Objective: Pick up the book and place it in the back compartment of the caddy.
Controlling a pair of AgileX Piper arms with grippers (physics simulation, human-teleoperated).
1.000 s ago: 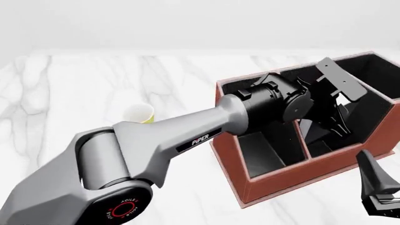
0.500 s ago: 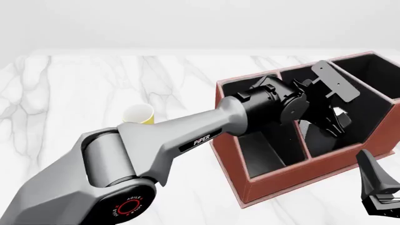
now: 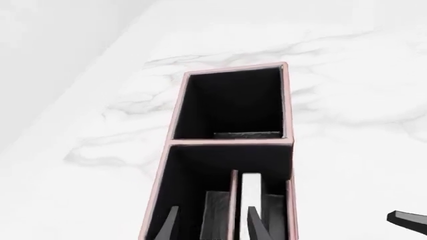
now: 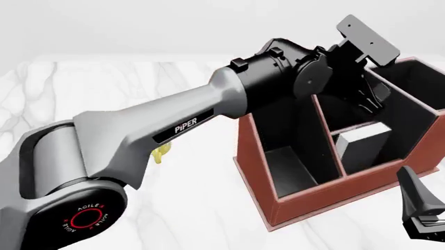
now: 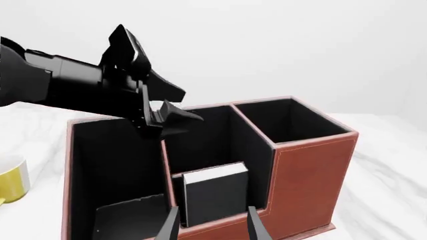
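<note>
Standing upright in the reddish-brown caddy (image 4: 313,200), the black book (image 5: 215,192); left tool (image 5: 170,115) spread empty

In the front view the left arm (image 4: 139,135) carries 2 readable markings. On a dark strip along its grey forearm link, the word "PiPER" (image 4: 185,125) stands in white capitals with a small i. On the black round cap of the joint (image 4: 89,219) at the lower left, a red ring surrounds a red emblem, and small white letters around it read "AGILE" with a further letter that looks like an X, seen tilted. Neither wrist view shows any legible text, number or sign.
</note>
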